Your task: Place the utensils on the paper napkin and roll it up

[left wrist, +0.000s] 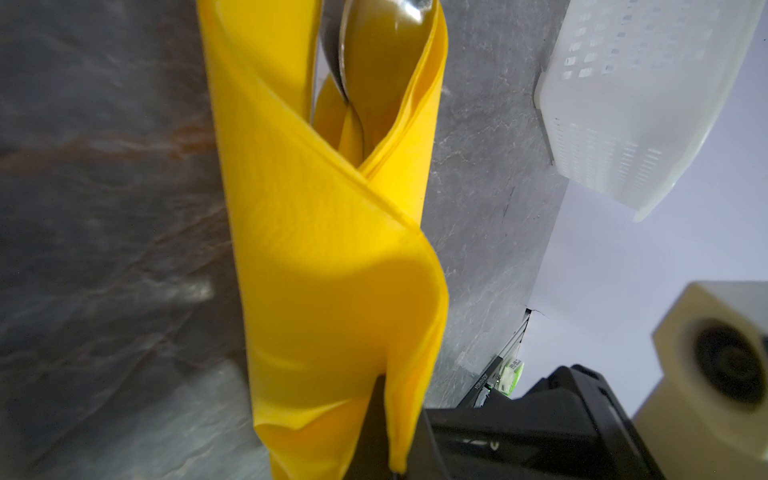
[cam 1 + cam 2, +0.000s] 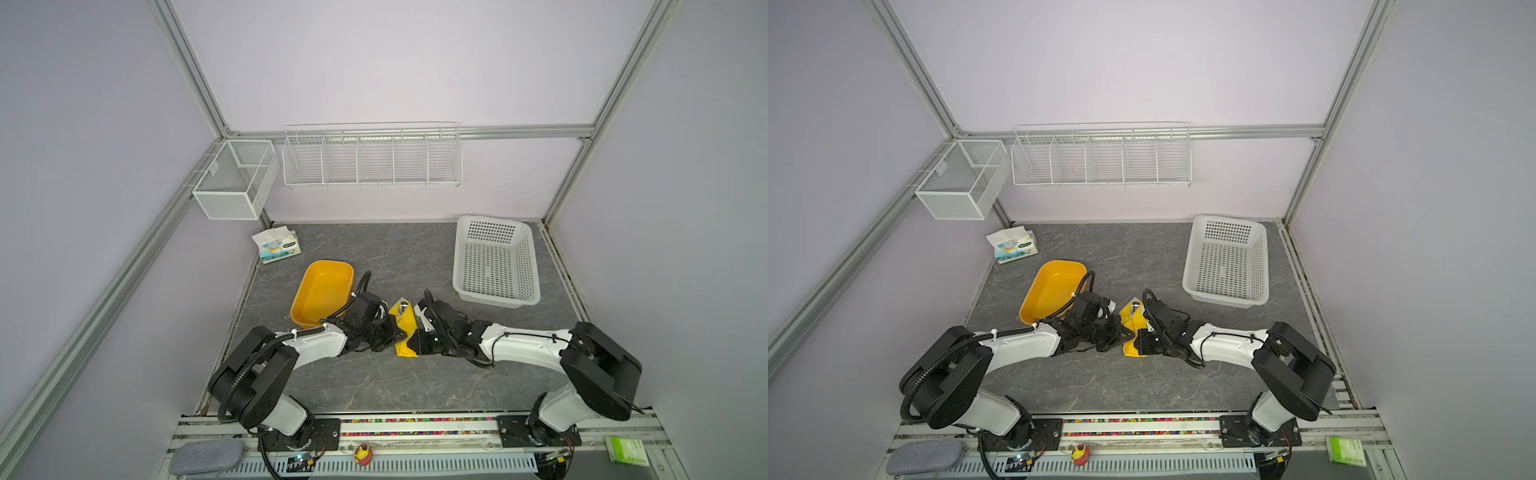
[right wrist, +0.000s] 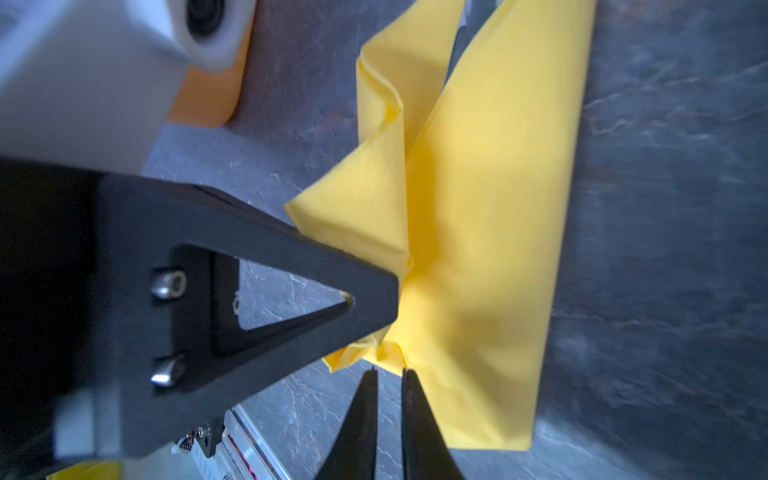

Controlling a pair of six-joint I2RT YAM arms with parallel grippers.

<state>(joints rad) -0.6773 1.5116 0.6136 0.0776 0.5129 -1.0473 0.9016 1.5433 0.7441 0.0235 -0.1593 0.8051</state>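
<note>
The paper napkin [image 2: 406, 328] lies rolled mid-table, pinched by the left gripper [image 3: 390, 297]. The right gripper [image 3: 389, 374] is nearly closed at its edge, hold unclear. The utensils [image 1: 370, 58] show from the left wrist, and barely from the right.

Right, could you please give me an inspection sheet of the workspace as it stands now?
Surface: grey marbled tabletop; no spills seen.
Job's things: thin yellow paper napkin wrapped lengthwise round the silver metal utensils; only a spoon bowl shows, poking out of one end.
Clutter: orange-yellow plastic tray, white perforated plastic basket, white-and-blue tissue pack, all apart from the napkin.
Grippers: left gripper shut on a napkin flap; right gripper tips nearly together at the napkin's edge, grip unclear.
Cables: black corrugated hose along the left arm, thin black cable along the right arm.
Surroundings: white wire racks on the lilac walls.
</note>
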